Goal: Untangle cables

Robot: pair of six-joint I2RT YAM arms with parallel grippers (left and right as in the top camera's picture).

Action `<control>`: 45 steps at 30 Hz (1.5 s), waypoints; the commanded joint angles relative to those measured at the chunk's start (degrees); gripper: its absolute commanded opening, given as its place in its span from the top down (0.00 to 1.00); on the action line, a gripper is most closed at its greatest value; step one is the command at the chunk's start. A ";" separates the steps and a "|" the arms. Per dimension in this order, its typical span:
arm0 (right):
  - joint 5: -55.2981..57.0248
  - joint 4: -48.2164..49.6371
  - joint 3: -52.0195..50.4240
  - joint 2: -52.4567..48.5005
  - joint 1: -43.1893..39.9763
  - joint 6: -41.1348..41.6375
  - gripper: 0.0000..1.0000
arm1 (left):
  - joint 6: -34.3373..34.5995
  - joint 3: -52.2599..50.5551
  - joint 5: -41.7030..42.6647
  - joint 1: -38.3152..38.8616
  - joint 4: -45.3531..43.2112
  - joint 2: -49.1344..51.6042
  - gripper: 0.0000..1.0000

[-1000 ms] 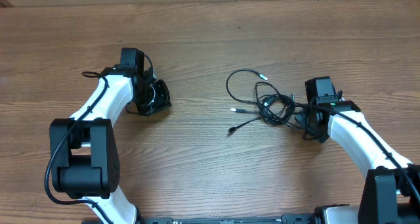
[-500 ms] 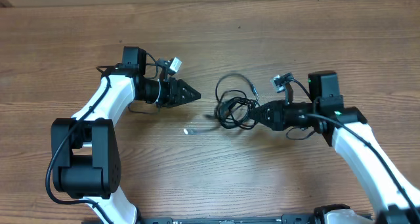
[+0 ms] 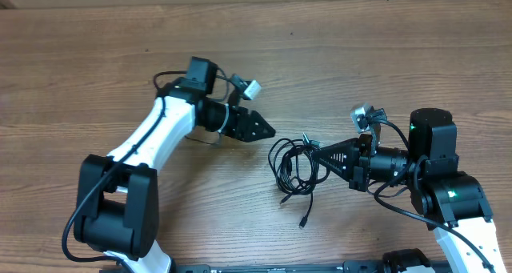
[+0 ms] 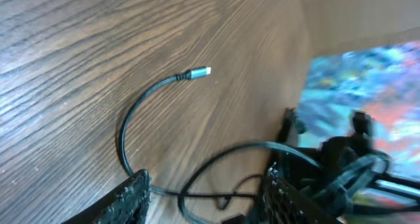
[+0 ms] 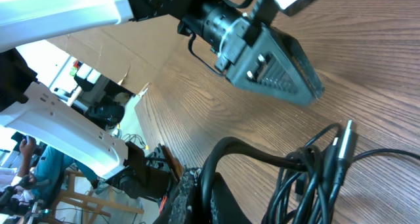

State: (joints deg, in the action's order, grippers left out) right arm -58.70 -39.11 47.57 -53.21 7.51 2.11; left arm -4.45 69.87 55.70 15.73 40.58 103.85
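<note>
Most of the untangling lies ahead of you: the cables [image 3: 293, 167] sit in one knotted clump of loops at the centre right of the overhead frame. Two cable ends trail clear toward the bottom edge. Your right gripper [image 3: 315, 151] is closed tight, its tip buried in the right side of that clump and, as far as I can judge, pinching a strand. Your left gripper [image 3: 269, 132] hangs just upper left of the clump, its fingers [image 4: 128, 198] spread and gripping nothing; a cable from the lifted clump hangs in the air near them. You cannot count the cords or follow their crossings. The right wrist view cuts its own fingers off at the bottom edge, so the pinch itself is hidden.
</note>
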 commanded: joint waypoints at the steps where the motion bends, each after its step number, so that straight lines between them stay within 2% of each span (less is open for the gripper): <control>1: -0.66 0.42 1.57 -0.63 -0.07 -1.09 0.96 | 1.25 1.11 -6.62 4.24 -1.51 -1.33 0.43; 5: 2.51 -0.07 1.57 -3.50 -0.07 -0.63 0.96 | 2.73 1.11 -16.46 8.52 -2.38 -1.33 0.40; 8: 2.67 -0.55 1.57 -6.03 -0.07 -0.63 0.92 | 6.75 1.11 -27.85 10.25 -2.05 -1.33 0.36; 11: 5.66 -0.79 1.57 -8.59 -0.07 -0.61 0.90 | 11.43 1.11 -34.42 10.56 -1.81 -1.33 0.34; 13: 8.41 -1.55 1.57 -10.32 -0.07 -0.61 0.87 | 12.90 1.11 -34.91 10.56 -1.79 -1.31 0.33; 16: 10.73 -2.32 1.57 -13.33 -0.07 -0.61 0.82 | 13.77 1.11 -34.91 10.58 -1.86 -1.22 0.25; 19: 17.03 -2.49 1.57 -16.37 -0.07 0.31 0.80 | 13.94 1.03 -34.95 10.56 -1.84 -1.03 0.24; 24: 31.63 -2.64 1.57 -20.20 -0.07 10.38 0.77 | 13.92 0.98 -35.39 10.56 -1.84 -1.01 0.22; 27: 32.39 -2.60 1.57 -21.24 -0.07 10.34 0.66 | 13.94 0.98 -36.37 10.56 -1.84 -1.01 0.22; 31: 37.62 -2.71 1.55 -22.91 -0.07 12.87 0.63 | 16.72 0.90 -41.11 10.56 -1.84 -1.01 0.20; 32: 39.93 -2.84 1.55 -23.41 -0.07 15.47 0.61 | 18.75 0.76 -43.25 10.56 -1.81 -1.01 0.15; 34: 41.99 -2.80 1.53 -24.13 -0.07 18.16 0.46 | 21.05 0.57 -45.81 10.56 -1.64 -1.01 0.03; 35: 41.99 -2.78 1.53 -24.30 -0.07 18.29 0.38 | 21.42 0.57 -46.27 10.56 -1.57 -1.01 0.00; 37: 41.99 -2.82 1.53 -24.39 -0.07 18.29 0.17 | 21.42 0.57 -46.23 10.56 -1.60 -1.01 0.00; 38: 41.99 -2.82 1.53 -24.39 -0.07 18.27 0.00 | 21.42 0.57 -46.14 10.56 -1.57 -1.01 0.00; 41: 41.99 -2.82 1.53 -24.39 -0.07 18.27 0.00 | 21.44 0.57 -45.53 10.56 -1.55 -1.01 0.02; 42: 41.99 -2.80 1.53 -24.39 -0.07 18.27 0.00 | 21.42 0.57 -43.95 10.56 -1.66 -1.01 0.12; 45: 41.99 -2.80 1.53 -24.39 -0.07 18.27 0.00 | 21.40 0.37 -38.69 10.62 -1.66 -1.01 0.17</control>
State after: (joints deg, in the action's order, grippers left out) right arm -17.54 -42.06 47.64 -77.65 7.49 19.77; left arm 16.47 69.87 11.94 26.24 39.00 103.85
